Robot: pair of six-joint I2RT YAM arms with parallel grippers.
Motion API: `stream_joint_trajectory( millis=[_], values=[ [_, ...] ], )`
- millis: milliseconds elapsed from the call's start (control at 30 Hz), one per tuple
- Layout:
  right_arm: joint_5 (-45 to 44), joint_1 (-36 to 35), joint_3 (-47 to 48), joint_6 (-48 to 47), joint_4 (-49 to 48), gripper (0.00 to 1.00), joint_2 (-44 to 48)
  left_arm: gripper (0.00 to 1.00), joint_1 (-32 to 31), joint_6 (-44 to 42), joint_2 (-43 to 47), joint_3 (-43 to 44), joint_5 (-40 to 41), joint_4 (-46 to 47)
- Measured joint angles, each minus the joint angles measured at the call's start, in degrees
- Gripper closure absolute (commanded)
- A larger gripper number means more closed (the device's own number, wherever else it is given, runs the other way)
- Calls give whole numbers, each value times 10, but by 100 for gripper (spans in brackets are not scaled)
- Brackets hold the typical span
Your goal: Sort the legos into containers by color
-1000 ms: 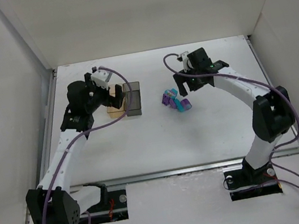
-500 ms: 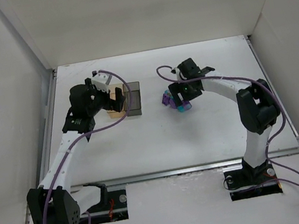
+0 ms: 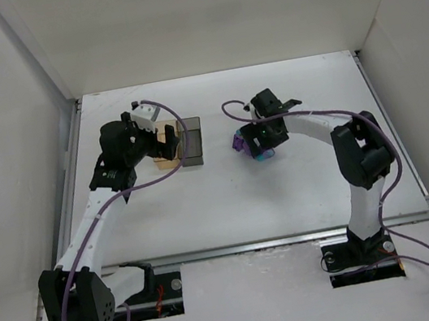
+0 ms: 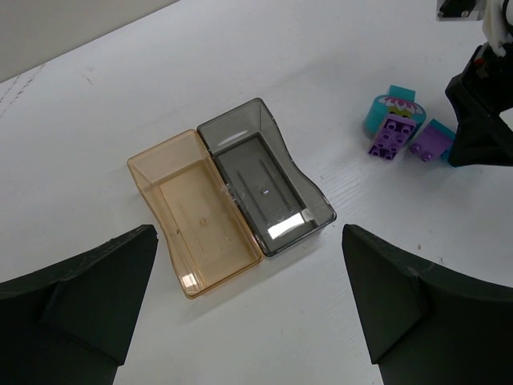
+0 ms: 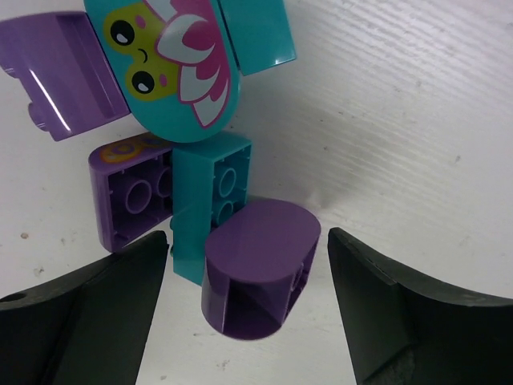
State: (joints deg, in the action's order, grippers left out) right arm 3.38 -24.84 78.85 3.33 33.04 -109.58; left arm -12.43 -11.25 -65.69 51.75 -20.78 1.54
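Note:
The legos (image 3: 246, 143) lie in a small purple and teal cluster right of the table's middle. My right gripper (image 3: 260, 138) is open and low over them. In the right wrist view its jaws (image 5: 247, 245) straddle an oval purple brick (image 5: 258, 269). A teal brick (image 5: 210, 200), a purple brick (image 5: 132, 196) and a teal piece with a printed face (image 5: 176, 68) lie just beyond. The containers, an amber box (image 4: 196, 212) joined to a smoky grey box (image 4: 264, 188), both look empty. My left gripper (image 4: 248, 241) is open and empty, hovering above them.
White walls enclose the table on the left, back and right. The right arm's link (image 3: 315, 120) arcs over the table's right half. A metal rail (image 3: 269, 242) runs along the near edge.
My right gripper has moved left and down onto the lego cluster and now straddles the oval purple brick. The left arm has barely shifted.

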Motion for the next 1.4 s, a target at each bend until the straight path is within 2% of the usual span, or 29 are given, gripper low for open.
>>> stream_joint_trajectory(
  millis=[133,267,300,367,400,500,533,600,767,933,1067,1200,1400],
  values=[
    [-7,-8,-2,1,1,15,-14,0,0,0,0,-2,1,2],
    [-15,-9,-2,5,-1,31,-14,0,0,0,0,-7,2,4],
    [-15,-9,-2,7,-3,42,-14,0,0,0,0,-7,3,4],
    [-16,-9,-2,9,-5,54,-14,0,0,0,1,-8,3,4],
    [-16,-9,-2,10,-5,67,-14,0,0,0,2,-8,3,4],
    [-15,-9,-2,11,-5,82,-14,2,0,-3,7,-12,-1,6],
    [-14,-9,-2,11,-5,91,-14,3,0,-6,10,-13,-6,5],
    [-11,-9,-2,11,-4,100,-12,5,-2,-18,13,-15,-19,3],
    [11,-9,-8,15,-3,100,25,5,-26,-76,13,-12,-70,-17],
    [64,-10,-10,36,-3,100,122,6,-70,-129,-6,21,-117,-32],
    [108,-26,-7,61,-18,100,191,3,-91,-136,-40,47,-169,-1],
    [154,-50,4,82,-39,100,206,2,-101,-129,-71,67,-198,25],
    [198,-59,4,102,-53,100,206,9,-129,-137,-85,80,-220,42]
  ],
)
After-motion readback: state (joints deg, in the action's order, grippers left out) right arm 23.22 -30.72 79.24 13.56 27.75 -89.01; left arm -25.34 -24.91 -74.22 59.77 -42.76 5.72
